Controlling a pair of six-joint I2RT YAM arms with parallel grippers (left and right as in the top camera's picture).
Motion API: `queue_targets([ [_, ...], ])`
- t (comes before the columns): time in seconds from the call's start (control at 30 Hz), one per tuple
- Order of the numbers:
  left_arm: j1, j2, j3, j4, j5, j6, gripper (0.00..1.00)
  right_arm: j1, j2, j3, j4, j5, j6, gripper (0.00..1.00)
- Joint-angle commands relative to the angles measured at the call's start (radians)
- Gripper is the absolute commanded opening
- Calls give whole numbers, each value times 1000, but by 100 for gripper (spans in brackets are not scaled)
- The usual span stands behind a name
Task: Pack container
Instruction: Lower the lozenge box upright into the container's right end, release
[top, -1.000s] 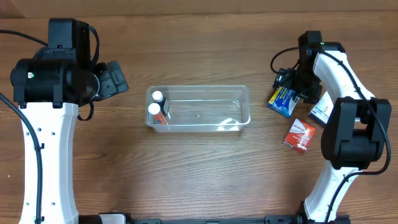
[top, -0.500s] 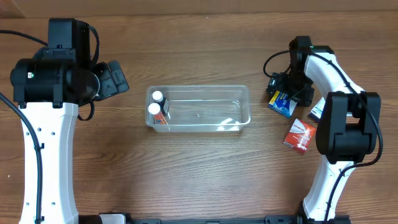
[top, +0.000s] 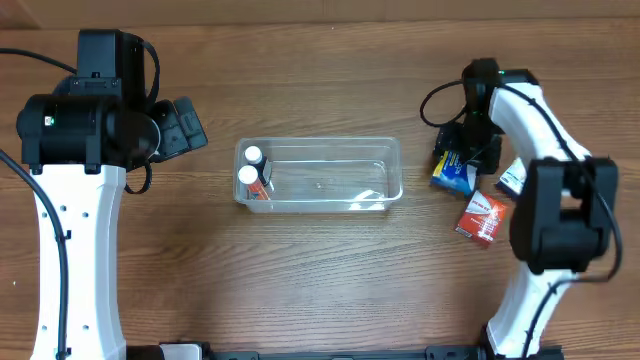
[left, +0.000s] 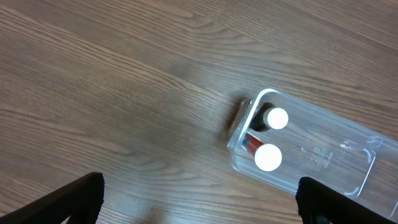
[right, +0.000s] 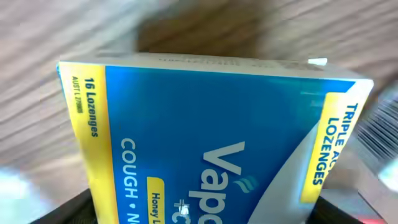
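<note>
The clear container (top: 320, 141) lies mid-table and also shows in the left wrist view (left: 348, 149). Two white-capped bottles (top: 249, 166) stand at its left end, also seen in the left wrist view (left: 268, 157). My right gripper (top: 462, 152) is down over a blue and yellow cough lozenge box (top: 453, 172) to the right of the container. In the right wrist view the box (right: 205, 124) fills the space between the partly closed jaws (right: 202, 210). My left gripper (top: 186, 126) is open and empty, above the table left of the container, its fingertips (left: 199, 205) wide apart.
A red packet (top: 482, 217) lies on the table right of the container, near the blue box. A white and blue packet (top: 512, 178) lies beside it, partly under the right arm. The rest of the container is bare.
My right gripper has moved slightly over the blue lozenge box. The box has shifted slightly. The left arm has not moved.
</note>
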Motion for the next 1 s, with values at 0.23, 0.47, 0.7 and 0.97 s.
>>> queue_targets([
  [0.23, 2, 0, -5, 2, 9, 16, 100, 415, -475, 13, -33, -1, -63, 76],
  [0.47, 2, 0, -5, 1, 9, 15, 100, 488, -333, -124, 137, -3, 10, 76],
  [0.7, 2, 0, -5, 2, 9, 15, 100, 488, -214, -131, 187, -2, 9, 77],
  [0.97, 2, 0, -5, -5, 9, 31, 100, 481, -321, 54, 25, 80, 77, 100],
])
